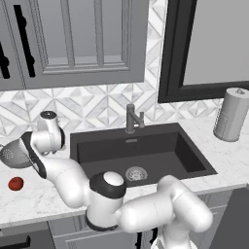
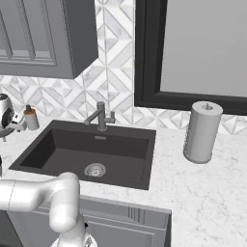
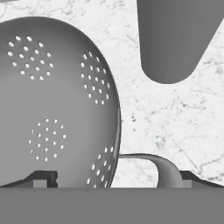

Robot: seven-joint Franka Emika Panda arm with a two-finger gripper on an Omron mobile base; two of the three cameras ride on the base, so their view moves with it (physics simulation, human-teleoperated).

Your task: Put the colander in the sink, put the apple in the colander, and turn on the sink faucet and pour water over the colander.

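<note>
The silvery colander point(image 1: 10, 154) sits on the marble counter left of the sink point(image 1: 160, 155), with the red apple point(image 1: 16, 183) in front of it. My arm reaches left so that the hand hangs right over the colander. In the hand view the colander point(image 3: 52, 105) is close up, and its rim and one loop handle point(image 3: 153, 159) lie between the finger tips. My gripper point(image 3: 118, 180) is open with nothing gripped. The sink faucet point(image 1: 132, 118) stands behind the basin, also visible as the faucet point(image 2: 100, 116) behind the sink point(image 2: 72, 144), and no water is running.
A paper towel roll point(image 1: 232, 114) stands right of the sink. A soap dispenser point(image 2: 31, 118) with a brown top is at the basin's back left corner. In the hand view a dark grey rounded shape point(image 3: 175, 39) lies beyond the colander. Wall cabinets hang above.
</note>
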